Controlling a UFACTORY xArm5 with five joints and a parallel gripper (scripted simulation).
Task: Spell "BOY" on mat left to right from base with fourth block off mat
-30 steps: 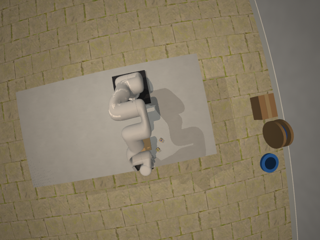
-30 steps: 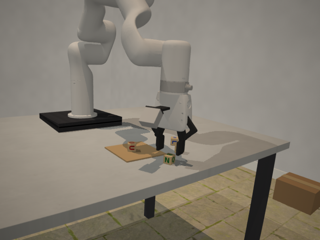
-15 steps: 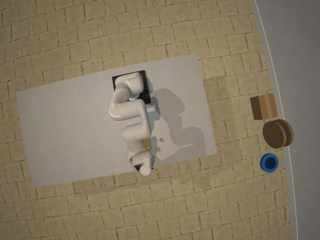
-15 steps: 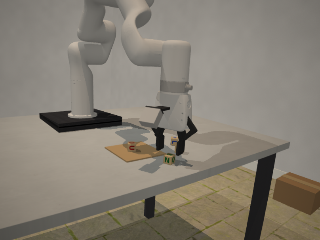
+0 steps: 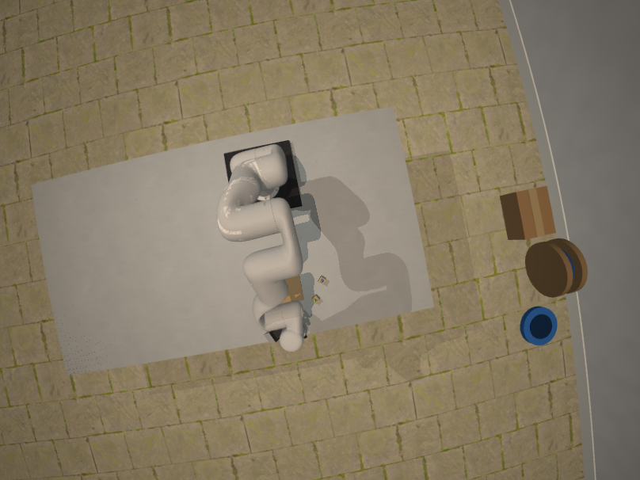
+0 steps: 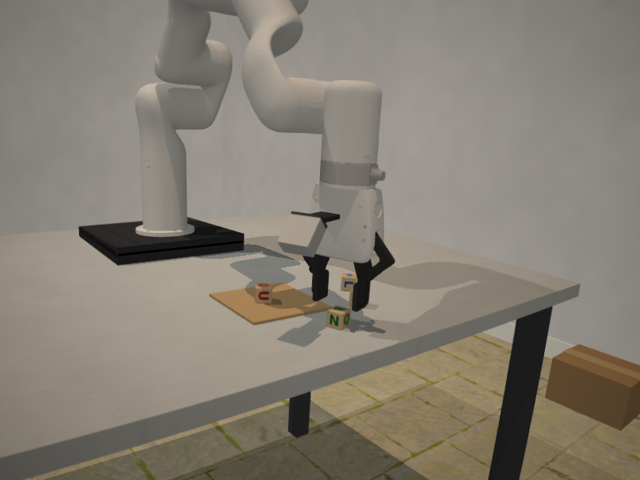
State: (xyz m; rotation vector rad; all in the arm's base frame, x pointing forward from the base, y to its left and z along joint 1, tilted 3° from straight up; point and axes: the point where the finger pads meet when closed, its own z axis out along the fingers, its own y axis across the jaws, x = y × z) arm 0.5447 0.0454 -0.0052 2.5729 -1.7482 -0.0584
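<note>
A thin brown mat [image 6: 268, 304] lies on the grey table; in the overhead view only a corner of the mat [image 5: 295, 287] shows beside the arm. A block with a red C on its side [image 6: 263, 292] sits on the mat. A block with green N and O on its sides [image 6: 337, 318] lies off the mat at its near corner and is hidden under the arm from overhead. A block with a blue L on its side [image 6: 348, 282] [image 5: 322, 280] stands behind the fingers, off the mat. My gripper [image 6: 339, 302] is open, points down, fingertips close to the table just behind the N/O block, with nothing between them. A tan sliver by the right finger is mostly hidden.
The arm's black base plate [image 6: 161, 240] is at the back left. The table's front edge and right corner are close to the blocks. On the floor stand a cardboard box [image 5: 527, 212], a brown disc-shaped object [image 5: 555, 267] and a blue ring-shaped object [image 5: 538, 325].
</note>
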